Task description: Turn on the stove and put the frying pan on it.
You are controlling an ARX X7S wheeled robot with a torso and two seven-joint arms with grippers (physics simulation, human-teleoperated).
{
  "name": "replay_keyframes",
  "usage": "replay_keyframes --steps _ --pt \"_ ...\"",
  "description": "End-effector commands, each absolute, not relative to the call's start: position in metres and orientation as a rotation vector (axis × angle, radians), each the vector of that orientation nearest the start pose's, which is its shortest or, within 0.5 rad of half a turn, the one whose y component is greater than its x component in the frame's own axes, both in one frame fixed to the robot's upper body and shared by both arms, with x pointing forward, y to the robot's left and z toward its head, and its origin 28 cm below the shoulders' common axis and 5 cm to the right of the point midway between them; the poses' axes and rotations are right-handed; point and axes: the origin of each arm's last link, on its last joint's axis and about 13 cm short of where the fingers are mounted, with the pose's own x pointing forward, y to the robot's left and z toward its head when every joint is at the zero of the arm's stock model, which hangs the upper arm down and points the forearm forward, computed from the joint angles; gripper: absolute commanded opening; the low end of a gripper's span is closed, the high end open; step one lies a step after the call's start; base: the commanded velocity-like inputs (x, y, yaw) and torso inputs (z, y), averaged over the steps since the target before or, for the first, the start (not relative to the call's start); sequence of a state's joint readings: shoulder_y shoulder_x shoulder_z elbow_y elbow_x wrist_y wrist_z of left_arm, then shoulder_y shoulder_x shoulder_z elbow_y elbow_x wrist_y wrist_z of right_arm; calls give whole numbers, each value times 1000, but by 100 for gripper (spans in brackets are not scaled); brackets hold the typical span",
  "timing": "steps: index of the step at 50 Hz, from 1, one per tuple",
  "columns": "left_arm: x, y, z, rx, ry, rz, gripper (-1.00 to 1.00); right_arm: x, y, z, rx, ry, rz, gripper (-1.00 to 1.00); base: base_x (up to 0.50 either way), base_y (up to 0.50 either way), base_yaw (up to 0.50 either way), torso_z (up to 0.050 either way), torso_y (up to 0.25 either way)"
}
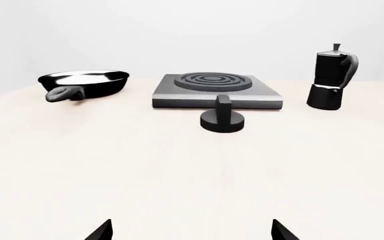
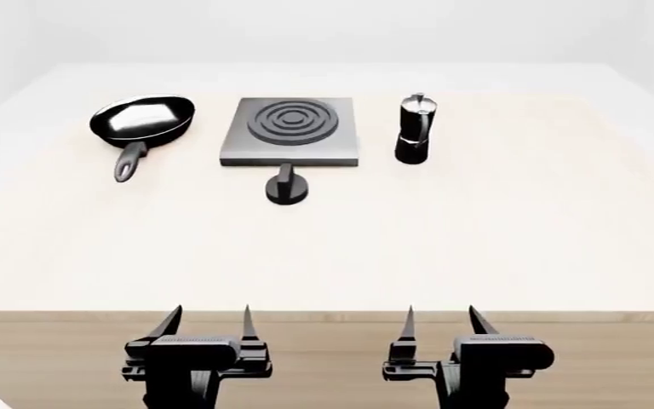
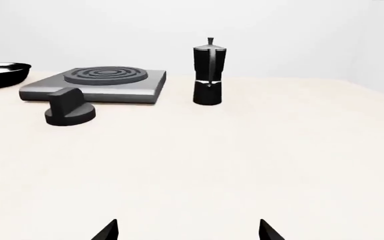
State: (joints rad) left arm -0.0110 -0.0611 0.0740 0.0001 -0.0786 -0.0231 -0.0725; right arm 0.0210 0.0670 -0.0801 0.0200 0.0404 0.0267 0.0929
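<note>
The stove [image 2: 290, 130] is a grey square plate with a ringed burner, at the table's far middle; it also shows in the left wrist view [image 1: 216, 89] and the right wrist view [image 3: 95, 82]. Its black knob [image 2: 287, 186] stands just in front of it, also in the left wrist view [image 1: 223, 117] and the right wrist view [image 3: 69, 108]. The frying pan [image 2: 140, 119] lies left of the stove, handle toward me, and shows in the left wrist view [image 1: 84, 83]. My left gripper [image 2: 208, 328] and right gripper [image 2: 441, 325] are both open and empty at the table's near edge, far from everything.
A black-and-silver moka pot [image 2: 415, 129] stands right of the stove, also in the left wrist view [image 1: 332, 77] and the right wrist view [image 3: 209, 71]. The pale table [image 2: 418, 247] stretches between the grippers and the objects; its wooden front edge [image 2: 327, 317] is by the fingertips.
</note>
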Motion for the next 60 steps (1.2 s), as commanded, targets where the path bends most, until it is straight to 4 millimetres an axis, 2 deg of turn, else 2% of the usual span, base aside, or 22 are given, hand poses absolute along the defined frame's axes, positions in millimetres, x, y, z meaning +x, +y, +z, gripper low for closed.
replay_keyframes --steps 1,21,30,33,36,47,49,60 --pt "213 206 13 -17 22 1 100 214 -96 11 -37 31 -11 100 0 500 0 0 0" --pt "211 205 13 -13 20 -3 100 214 -95 10 -51 42 -10 100 0 500 0 0 0" --pt "212 206 14 -11 20 -6 100 217 -96 7 -42 43 -14 100 0 0 0 0 0" --pt "213 206 4 -12 20 -6 100 218 -96 7 -45 53 -12 100 0 0 0 0 0" --pt "214 206 4 -12 20 -6 100 218 -97 7 -39 44 -9 100 120 0 0 0 0" --pt "215 205 1 -10 19 -6 100 217 -98 7 -44 43 -6 100 468 0 0 0 0" --pt "211 203 13 -10 19 -6 100 216 -98 6 -44 44 -7 100 500 0 0 0 0" --pt "210 204 12 -7 18 -7 100 214 -97 8 -49 46 -10 100 500 0 0 0 0"
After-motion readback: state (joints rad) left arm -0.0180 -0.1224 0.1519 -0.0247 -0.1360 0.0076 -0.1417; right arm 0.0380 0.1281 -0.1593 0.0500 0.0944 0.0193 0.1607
